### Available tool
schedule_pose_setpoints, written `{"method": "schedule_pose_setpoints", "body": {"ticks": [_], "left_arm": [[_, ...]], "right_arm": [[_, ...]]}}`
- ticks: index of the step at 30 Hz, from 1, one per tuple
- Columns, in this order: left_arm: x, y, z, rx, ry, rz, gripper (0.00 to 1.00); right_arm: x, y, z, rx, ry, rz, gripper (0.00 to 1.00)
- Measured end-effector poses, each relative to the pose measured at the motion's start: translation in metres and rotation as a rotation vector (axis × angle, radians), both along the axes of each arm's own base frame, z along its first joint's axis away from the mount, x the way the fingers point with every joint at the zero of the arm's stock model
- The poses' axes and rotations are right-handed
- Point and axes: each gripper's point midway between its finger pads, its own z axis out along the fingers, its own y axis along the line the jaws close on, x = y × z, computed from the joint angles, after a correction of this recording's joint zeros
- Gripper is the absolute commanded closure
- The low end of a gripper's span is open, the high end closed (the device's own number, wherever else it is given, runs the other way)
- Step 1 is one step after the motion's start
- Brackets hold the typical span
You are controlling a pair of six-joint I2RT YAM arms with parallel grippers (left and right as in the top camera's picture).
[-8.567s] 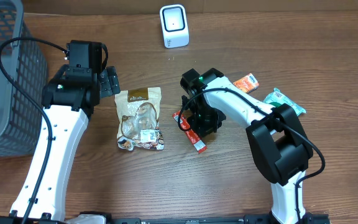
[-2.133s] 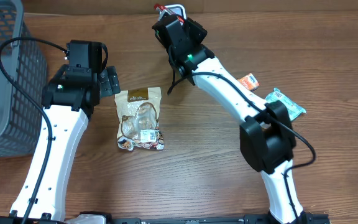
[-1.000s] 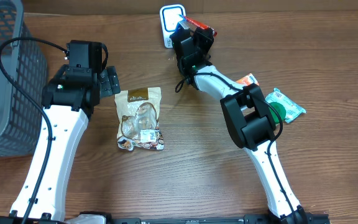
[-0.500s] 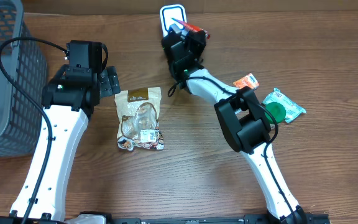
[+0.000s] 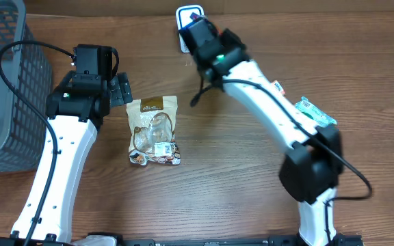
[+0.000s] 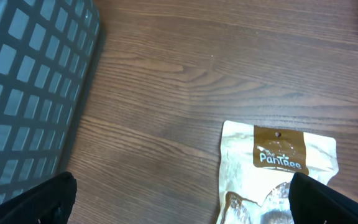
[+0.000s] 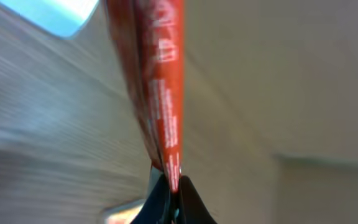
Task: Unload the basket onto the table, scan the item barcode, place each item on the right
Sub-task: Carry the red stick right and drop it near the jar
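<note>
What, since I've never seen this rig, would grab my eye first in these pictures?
First comes the right gripper, shut on a thin red packet and holding it up at the white scanner on the table's far edge. Next is the tan snack pouch lying flat mid-table, with the open left gripper hovering near its corner. The grey mesh basket sits at the far left.
</note>
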Motion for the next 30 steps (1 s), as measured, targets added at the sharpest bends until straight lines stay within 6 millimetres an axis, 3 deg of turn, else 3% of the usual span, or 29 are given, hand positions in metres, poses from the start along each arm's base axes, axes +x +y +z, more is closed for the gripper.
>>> {"method": "schedule_pose_setpoints", "body": {"ticks": [5,8,10,11,13,15,17,20,23,28,30], "left_arm": [[0.0,0.0,0.0,0.0,0.0,0.0,0.0],[0.0,0.0,0.0,0.0,-0.001,0.0,0.0],[0.0,0.0,0.0,0.0,0.0,0.0,0.0],[0.0,0.0,0.0,0.0,0.0,0.0,0.0],[0.0,0.0,0.0,0.0,0.0,0.0,0.0],[0.0,0.0,0.0,0.0,0.0,0.0,0.0],[0.0,0.0,0.0,0.0,0.0,0.0,0.0],[0.0,0.0,0.0,0.0,0.0,0.0,0.0],[0.0,0.0,0.0,0.0,-0.001,0.0,0.0],[0.0,0.0,0.0,0.0,0.0,0.0,0.0],[0.0,0.0,0.0,0.0,0.0,0.0,0.0]], "right_arm": [[-0.085,-0.035,-0.02,0.187,0.353,-0.177,0.96],[-0.115,-0.052,-0.037,0.273,0.504,-0.318,0.96],[-0.124,-0.062,-0.049,0.317,0.561,-0.396,0.95],[-0.127,-0.066,-0.055,0.33,0.578,-0.425,0.93],[-0.13,-0.074,-0.067,0.355,0.605,-0.475,0.67],[-0.131,-0.081,-0.079,0.378,0.615,-0.516,0.48],[-0.129,-0.087,-0.091,0.395,0.618,-0.54,0.37],[-0.127,-0.091,-0.106,0.422,0.614,-0.566,0.33],[-0.123,-0.084,-0.12,0.491,0.616,-0.562,0.33],[-0.114,-0.042,-0.136,0.7,0.656,-0.478,0.33],[-0.11,-0.014,-0.141,0.806,0.671,-0.411,0.33]]}}
